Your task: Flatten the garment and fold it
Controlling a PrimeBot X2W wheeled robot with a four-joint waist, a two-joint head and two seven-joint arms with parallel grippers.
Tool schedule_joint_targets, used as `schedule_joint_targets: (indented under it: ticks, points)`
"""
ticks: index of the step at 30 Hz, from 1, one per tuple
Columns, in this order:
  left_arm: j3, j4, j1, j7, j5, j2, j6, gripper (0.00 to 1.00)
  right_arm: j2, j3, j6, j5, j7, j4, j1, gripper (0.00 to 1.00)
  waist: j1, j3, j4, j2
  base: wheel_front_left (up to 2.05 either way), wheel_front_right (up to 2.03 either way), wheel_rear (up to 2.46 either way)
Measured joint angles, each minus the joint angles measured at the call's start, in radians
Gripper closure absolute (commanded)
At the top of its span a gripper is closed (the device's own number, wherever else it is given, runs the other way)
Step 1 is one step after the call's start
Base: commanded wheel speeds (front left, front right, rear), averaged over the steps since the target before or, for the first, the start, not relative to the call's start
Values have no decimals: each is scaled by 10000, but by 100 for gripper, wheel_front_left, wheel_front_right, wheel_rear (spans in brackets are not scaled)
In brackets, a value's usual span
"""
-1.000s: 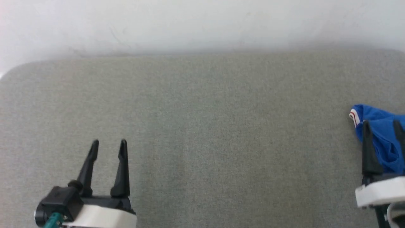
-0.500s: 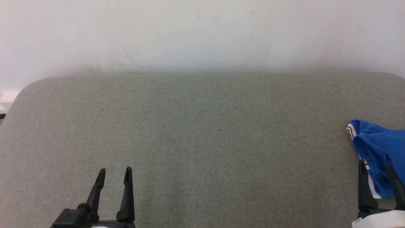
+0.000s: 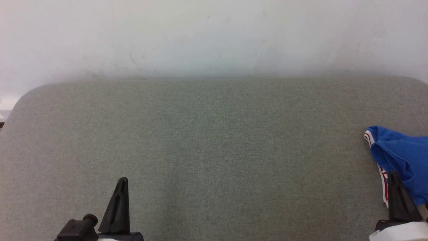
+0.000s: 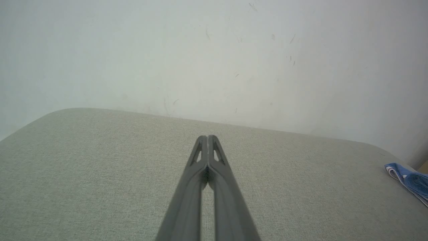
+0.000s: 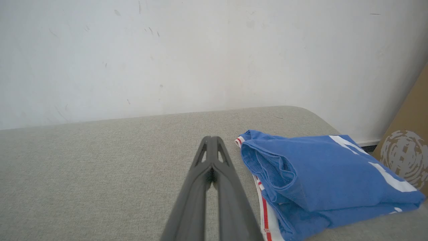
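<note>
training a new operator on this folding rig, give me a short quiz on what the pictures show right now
1. True or false: the left gripper is shut on the garment.
2. Where on the grey table does the garment lie? A: spread flat in the middle. B: folded, near the right edge. C: draped over the far edge.
3. Fill in: the right gripper, beside the garment, is ____ (open or shut).

Key: 1 false, it is shut on nothing, and the garment lies far to its right. 2 B. 3 shut.
</note>
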Motion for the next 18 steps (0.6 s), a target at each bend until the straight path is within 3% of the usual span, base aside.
schedule_joint_targets:
  ticks: [18]
  points:
    - [332, 276, -165, 345, 623, -374, -274, 100, 0, 322, 0, -188, 205, 42, -141, 100, 0, -31, -95, 0, 0, 0, 0]
